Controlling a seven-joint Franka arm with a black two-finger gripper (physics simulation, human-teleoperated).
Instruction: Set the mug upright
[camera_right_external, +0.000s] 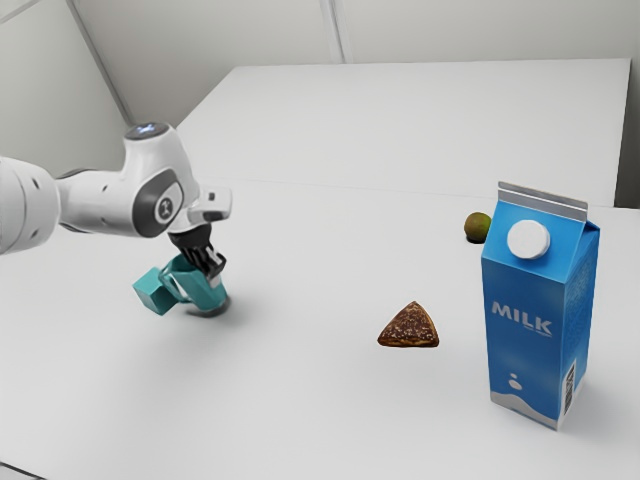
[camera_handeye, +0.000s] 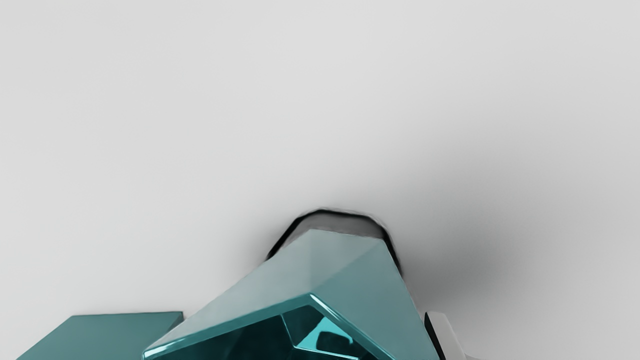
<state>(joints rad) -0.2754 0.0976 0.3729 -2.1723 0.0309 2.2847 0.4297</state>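
Leftmost in the exterior view, a boxy handle (camera_right_external: 154, 291) juts from the teal mug (camera_right_external: 206, 291), apparently tilted; likely light, stiff, slick, best pinched by its wall (camera_handeye: 357, 285). Above it, the gripper (camera_right_external: 214, 266): grasping it.

Your table (camera_right_external: 290, 410): white, with teal, blue, brown and green pieces.
You have: mug (camera_right_external: 203, 289), teal; carton (camera_right_external: 520, 360), blue, white lettering, white cap (camera_right_external: 528, 239); wedge (camera_right_external: 408, 328), brown, pale-speckled; ball (camera_right_external: 476, 226), olive green; arm (camera_right_external: 98, 203), white and dark grey; gripper (camera_right_external: 216, 267), black.
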